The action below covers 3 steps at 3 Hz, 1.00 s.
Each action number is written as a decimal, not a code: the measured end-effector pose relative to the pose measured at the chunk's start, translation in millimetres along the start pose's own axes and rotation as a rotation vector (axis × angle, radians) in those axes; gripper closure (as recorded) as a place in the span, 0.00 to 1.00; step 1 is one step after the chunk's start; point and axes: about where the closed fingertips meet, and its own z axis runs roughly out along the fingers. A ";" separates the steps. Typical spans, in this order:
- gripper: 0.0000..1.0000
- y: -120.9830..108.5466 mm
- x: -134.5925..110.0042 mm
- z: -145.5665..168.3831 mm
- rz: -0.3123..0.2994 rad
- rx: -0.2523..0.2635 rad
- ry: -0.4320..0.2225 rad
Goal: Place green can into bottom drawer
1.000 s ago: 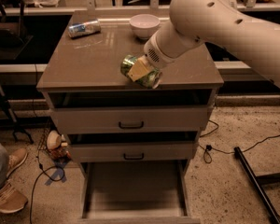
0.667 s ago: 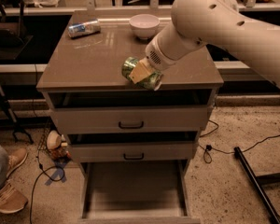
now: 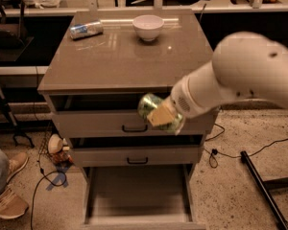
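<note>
The grey-brown cabinet fills the middle of the frame, its worktop (image 3: pixel 120 61) above, and the bottom drawer (image 3: pixel 134 195) stands pulled open at the lower centre with its floor bare. The white arm (image 3: pixel 249 75) reaches in from the right. Its pincer (image 3: pixel 159 115) is clamped on the green can (image 3: pixel 148 104), which hangs tilted in the air in front of the top drawer's face, right of centre and well above the open tray. To do this step well, I judge the can should be kept out in front of the two upper drawer fronts and their black handles, lowered straight over the tray's middle, and let go only when near the floor, since a dented can may roll. A second ago the can hung over the worktop's front edge. It has since dropped below that edge. The bowl (image 3: pixel 148 27) and the silver-and-blue can (image 3: pixel 86 30) at the back have not moved.
</note>
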 end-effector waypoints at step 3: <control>1.00 18.3 79.5 61.8 0.083 -0.115 0.080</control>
